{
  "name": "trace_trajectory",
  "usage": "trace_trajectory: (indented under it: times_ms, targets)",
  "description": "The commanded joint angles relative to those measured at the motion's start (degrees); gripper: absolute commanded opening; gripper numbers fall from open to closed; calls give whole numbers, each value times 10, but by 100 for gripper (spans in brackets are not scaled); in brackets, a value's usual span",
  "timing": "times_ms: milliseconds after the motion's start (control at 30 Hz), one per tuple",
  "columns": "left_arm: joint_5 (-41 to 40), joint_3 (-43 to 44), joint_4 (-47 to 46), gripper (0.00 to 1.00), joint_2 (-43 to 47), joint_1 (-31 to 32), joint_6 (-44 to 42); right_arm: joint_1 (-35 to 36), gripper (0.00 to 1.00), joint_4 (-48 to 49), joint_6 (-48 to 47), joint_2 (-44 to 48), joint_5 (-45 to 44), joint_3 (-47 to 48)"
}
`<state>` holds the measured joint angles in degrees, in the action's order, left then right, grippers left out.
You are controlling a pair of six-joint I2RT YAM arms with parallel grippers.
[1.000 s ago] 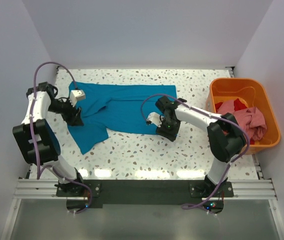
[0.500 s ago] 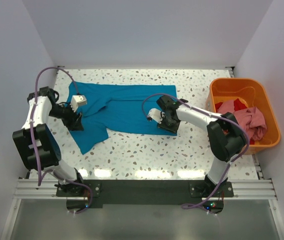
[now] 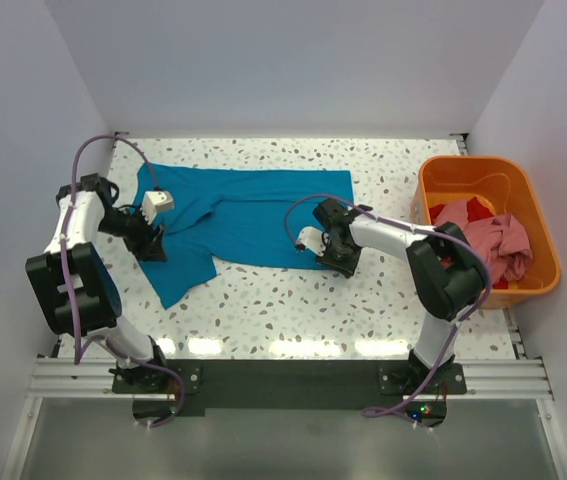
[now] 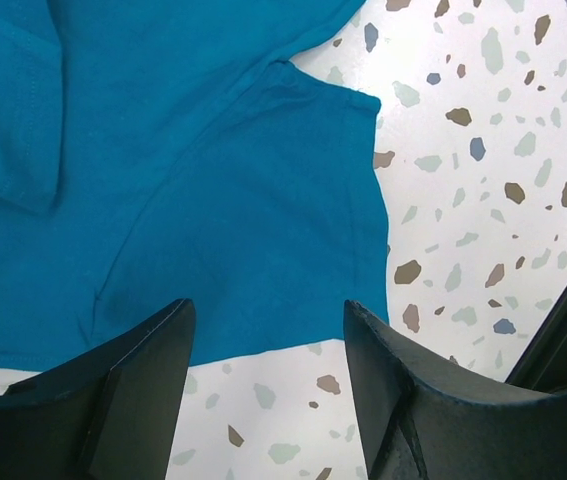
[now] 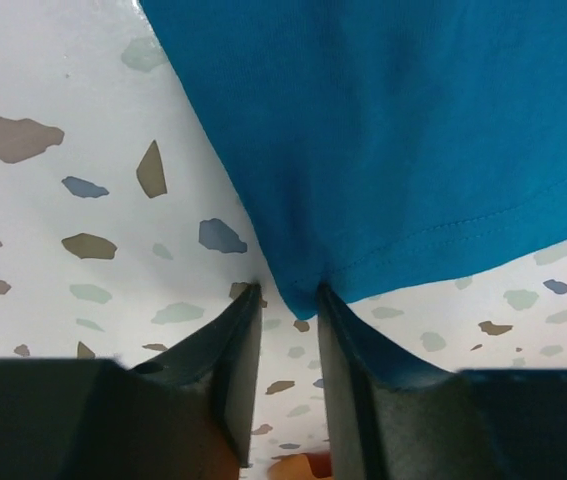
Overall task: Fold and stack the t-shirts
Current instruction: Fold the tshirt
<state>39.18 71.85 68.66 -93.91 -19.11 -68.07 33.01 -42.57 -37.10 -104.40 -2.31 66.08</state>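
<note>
- In the top external view, a teal-blue t-shirt [image 3: 253, 215] is seen spread flat across the far left and middle of the terrazzo table [image 3: 393, 300], with one part trailing toward the near left.
- The left gripper [image 3: 151, 247] is placed over the shirt's left side, and the right gripper [image 3: 335, 262] at its near right corner.
- A pink shirt [image 3: 503, 245] and a red shirt [image 3: 479, 208] are heaped in the orange tub [image 3: 463, 163] at the table's right edge, well apart from the teal one.
- In the left wrist view, the left gripper [image 4: 266, 315] is held wide apart with nothing between its fingers. It is poised well above a hemmed edge of the cloth, which lies smooth apart from one turned-over flap.
- In the right wrist view, the fingers of the right gripper [image 5: 288, 290] are drawn close on either side of the shirt's stitched corner, whose tip lies between them. A narrow gap shows, and whether the cloth is actually pinched cannot be told.
- The shirt is judged light, thin and limp: it is expected to sag and drag over the table rather than hold a shape.
- Hold is best taken at hemmed corners and edges, where the doubled stitching gives the fingers more to bite. A shallow pinch on a single layer could slip free.
- Two corners of one side are best lifted together, so that the fold is laid evenly.
</note>
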Motion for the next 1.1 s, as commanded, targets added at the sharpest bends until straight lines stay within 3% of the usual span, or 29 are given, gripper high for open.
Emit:
trace_trajectory:
  times_ms: [0,67,100,167,300,467,933,1067]
  targets:
    - [-8,-5,-26,66,6,-6,0,3,30,43,-10,-22,-5,-5]
    - [-16,-18,-30,64,14,-6,-10,3,23,49,-15,-26,-11,-11]
    - [-27,-24,-30,63,17,-7,-28,3,10,52,-17,-23,-14,-15]
    - [-41,-47,-28,59,30,-8,-73,3,0,52,-19,-19,-17,-24]
    - [-81,-88,-38,54,54,-8,-146,2,0,48,-21,-3,-22,-30]
    - [-108,-130,-106,56,63,-8,-181,2,0,28,-11,-2,-10,-13]
    - [-164,-208,-260,55,16,16,-192,3,0,13,-3,-20,-6,13]
    - [-180,-220,-246,39,2,17,-217,1,0,6,-6,-20,-6,15]
